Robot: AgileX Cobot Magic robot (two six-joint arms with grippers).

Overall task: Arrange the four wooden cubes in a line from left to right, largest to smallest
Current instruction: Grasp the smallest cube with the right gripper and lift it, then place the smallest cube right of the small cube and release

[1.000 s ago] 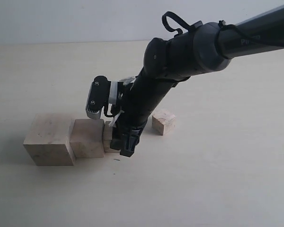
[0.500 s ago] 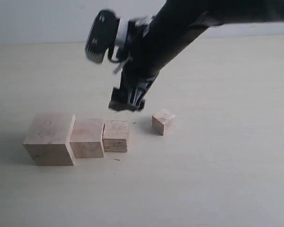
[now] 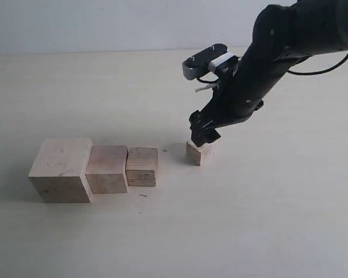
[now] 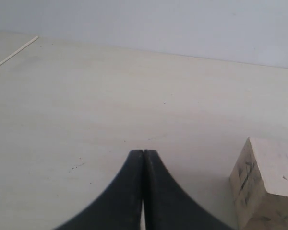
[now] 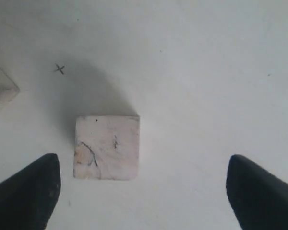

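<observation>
Since half a second ago, the right end effector (image 3: 203, 136) has been carried from above the row across to the tiny cube (image 3: 199, 152). It is now held just over that cube with its fingers spread wide and nothing gripped. The left end effector (image 4: 143, 154) is seen pressed together. The bench (image 3: 278, 220) is pale cream, matte and faintly scuffed, backed by a plain whitish wall (image 3: 104, 23). Three square-edged blocks of unpainted light wood are set touching in a row: the big cube (image 3: 61, 168) at the left, the medium cube (image 3: 107, 168), then the smaller cube (image 3: 142, 166), marked by darker grain lines. The tiny cube is placed apart to their right, slightly turned.
</observation>
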